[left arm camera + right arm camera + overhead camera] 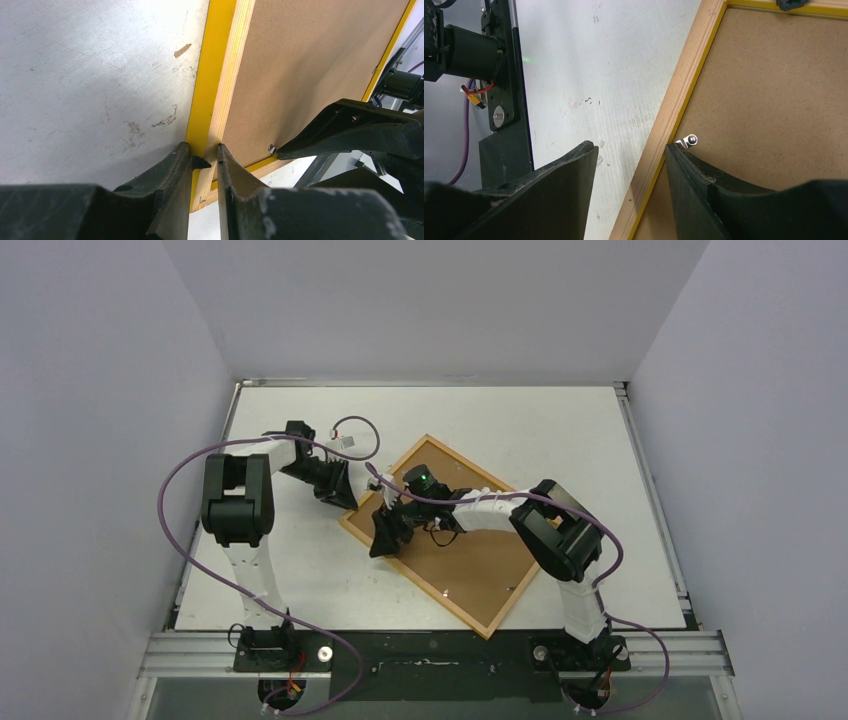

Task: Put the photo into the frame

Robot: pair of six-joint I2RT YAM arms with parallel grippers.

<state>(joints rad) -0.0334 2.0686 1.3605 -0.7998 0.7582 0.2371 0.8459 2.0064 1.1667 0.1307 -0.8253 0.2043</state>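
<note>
The frame (pixel 470 466) lies back side up and skewed at mid-table, with the brown fibreboard backing panel (pixel 480 560) sitting in it. The photo is hidden. My left gripper (pixel 345 495) is at the frame's left corner. In the left wrist view it (pixel 205 152) is shut on the frame's yellow and wood rail (pixel 215 75). My right gripper (pixel 383 538) is at the near-left rail. In the right wrist view it (pixel 631 150) is open and straddles the rail (pixel 681 90), with one fingertip against a small metal tab (pixel 689 140) on the backing panel (pixel 774 100).
Grey walls close in the white table (pixel 300 580) on three sides. A black arm link with a purple cable (pixel 504 100) stands close to the left of my right gripper. The two grippers are near each other at the frame's left corner.
</note>
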